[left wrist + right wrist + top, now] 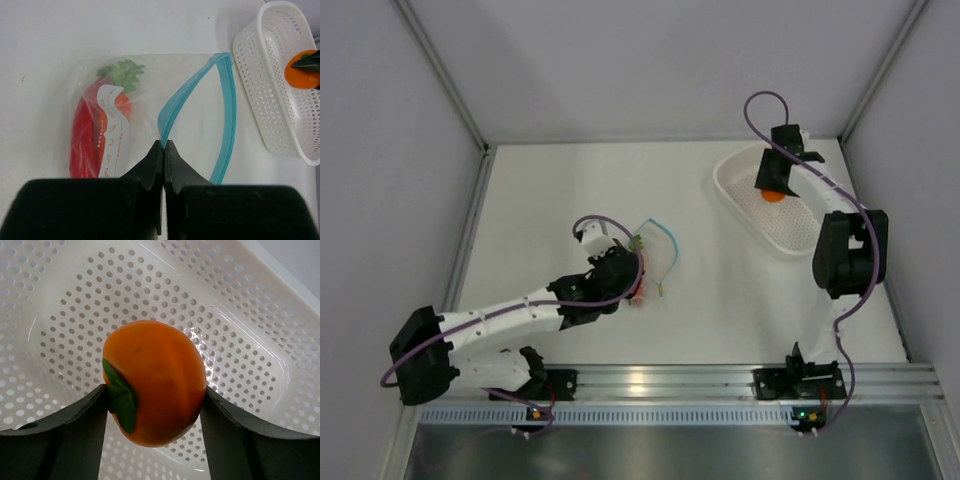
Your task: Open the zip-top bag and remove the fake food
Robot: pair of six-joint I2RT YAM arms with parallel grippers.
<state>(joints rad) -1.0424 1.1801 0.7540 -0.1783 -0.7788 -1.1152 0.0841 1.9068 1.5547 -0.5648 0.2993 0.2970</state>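
Carrot (125,104) and chili (82,135) lie in the bag (196,136), left of the basket (265,90).

The surface (580,190) is a plain white, matte tabletop, closed in by pale grey walls (380,120) on its left, far and right sides. A ridged metal rail (670,380) runs along its near edge.

Two things are on or above it. A zip-top bag (195,125) of clear, crinkly plastic is held up by the left gripper just left of centre, with its light blue zip strip parted into an open loop on the side facing the right wall. A white perforated basket (782,228) sits in the far right corner, set at an angle to the walls and well apart from the bag.
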